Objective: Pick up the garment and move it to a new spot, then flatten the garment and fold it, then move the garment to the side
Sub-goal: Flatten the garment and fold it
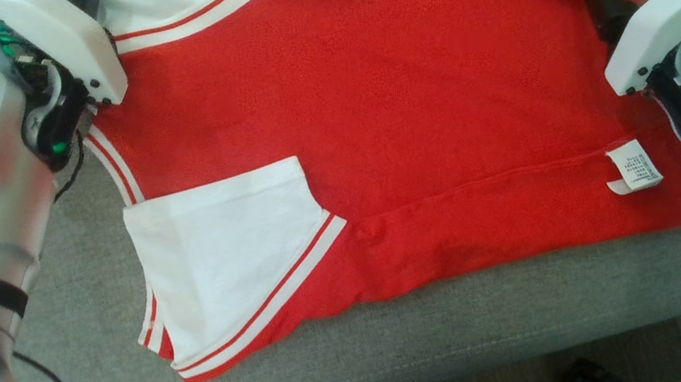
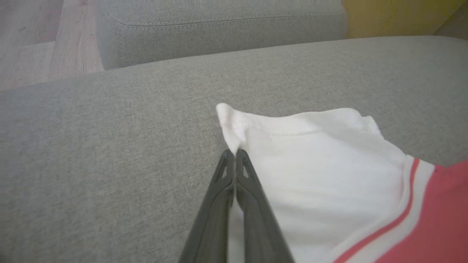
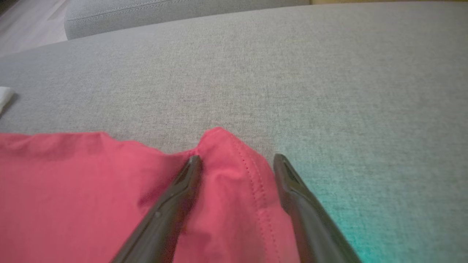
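Your head camera looks steeply down on the red garment (image 1: pixel 368 110) from well above, taking in most of it on the grey cushion (image 1: pixel 410 359). Your left wrist camera sits low and close at the garment's white sleeve (image 2: pixel 310 164), facing along the left tool (image 2: pixel 234 151). Your right wrist camera sits equally close at the garment's red corner (image 3: pixel 226 146), facing along the right tool (image 3: pixel 237 157). Both wrist views share the second cushion (image 2: pixel 219 33) beyond the garment.

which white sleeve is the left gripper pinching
The far sleeve, at the head view's top; the left gripper is shut on its edge. The near sleeve lies untouched.
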`<state>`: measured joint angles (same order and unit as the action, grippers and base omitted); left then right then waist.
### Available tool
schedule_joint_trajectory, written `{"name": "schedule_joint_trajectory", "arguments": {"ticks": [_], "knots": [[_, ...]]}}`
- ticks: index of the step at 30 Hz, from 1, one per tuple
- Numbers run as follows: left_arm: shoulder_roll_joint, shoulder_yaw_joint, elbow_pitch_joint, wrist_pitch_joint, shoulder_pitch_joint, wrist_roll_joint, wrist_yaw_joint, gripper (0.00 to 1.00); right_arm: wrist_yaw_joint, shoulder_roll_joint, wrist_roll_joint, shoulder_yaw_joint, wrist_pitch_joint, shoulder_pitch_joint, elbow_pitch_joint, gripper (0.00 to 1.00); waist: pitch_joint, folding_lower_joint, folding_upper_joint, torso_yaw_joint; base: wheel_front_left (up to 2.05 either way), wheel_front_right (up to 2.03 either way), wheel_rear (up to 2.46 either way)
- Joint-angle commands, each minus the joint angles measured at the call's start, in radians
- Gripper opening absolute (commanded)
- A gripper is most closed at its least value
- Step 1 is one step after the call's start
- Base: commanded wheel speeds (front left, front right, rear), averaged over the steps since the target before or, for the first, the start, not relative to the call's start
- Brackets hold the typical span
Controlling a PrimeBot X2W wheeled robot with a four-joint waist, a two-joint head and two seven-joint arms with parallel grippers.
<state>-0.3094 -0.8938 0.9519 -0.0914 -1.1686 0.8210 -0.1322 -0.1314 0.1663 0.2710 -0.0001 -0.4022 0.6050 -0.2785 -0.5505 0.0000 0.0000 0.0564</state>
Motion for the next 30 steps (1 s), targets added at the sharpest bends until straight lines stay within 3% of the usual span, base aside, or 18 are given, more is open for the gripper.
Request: {"name": "schedule_joint_trajectory", "arguments": {"ticks": [1,6,8,9,22,30], "knots": [[-0.047,0.021,-0.008,-0.014,-0.049,0.011,0.002,0.00,0.001,0.007,-0.005,0.017,-0.008,0.012,0.025,1.00,0.002,0.0000,0.0000,-0.002,0.00,0.00,0.00],[-0.049,0.003,-0.002,-0.021,-0.056,0.037,0.002,0.00,0.001,0.008,-0.002,0.019,-0.040,0.010,0.019,0.97,0.002,0.0000,0.0000,-0.003,0.00,0.00,0.00],[-0.051,-0.003,-0.001,-0.025,-0.058,0.048,0.002,0.00,0.001,0.007,-0.002,0.018,-0.057,0.009,0.022,0.36,0.001,0.0000,0.0000,-0.003,0.00,0.00,0.00],[-0.051,-0.007,0.000,-0.027,-0.058,0.053,0.002,0.00,0.001,0.004,0.003,0.013,-0.057,0.009,0.026,0.00,0.001,0.0000,0.0000,-0.003,0.00,0.00,0.00],[-0.088,0.010,-0.088,-0.168,-0.053,0.029,0.002,0.00,0.001,-0.007,0.039,-0.114,0.029,-0.046,0.152,0.00,0.035,0.0000,0.0000,-0.032,0.00,0.00,0.00],[-0.146,0.183,-0.414,-0.170,0.115,-0.103,0.055,0.00,0.001,-0.025,0.076,-0.149,0.068,-0.125,0.240,0.00,0.060,0.0000,0.0000,-0.054,0.00,0.00,0.00]]}}
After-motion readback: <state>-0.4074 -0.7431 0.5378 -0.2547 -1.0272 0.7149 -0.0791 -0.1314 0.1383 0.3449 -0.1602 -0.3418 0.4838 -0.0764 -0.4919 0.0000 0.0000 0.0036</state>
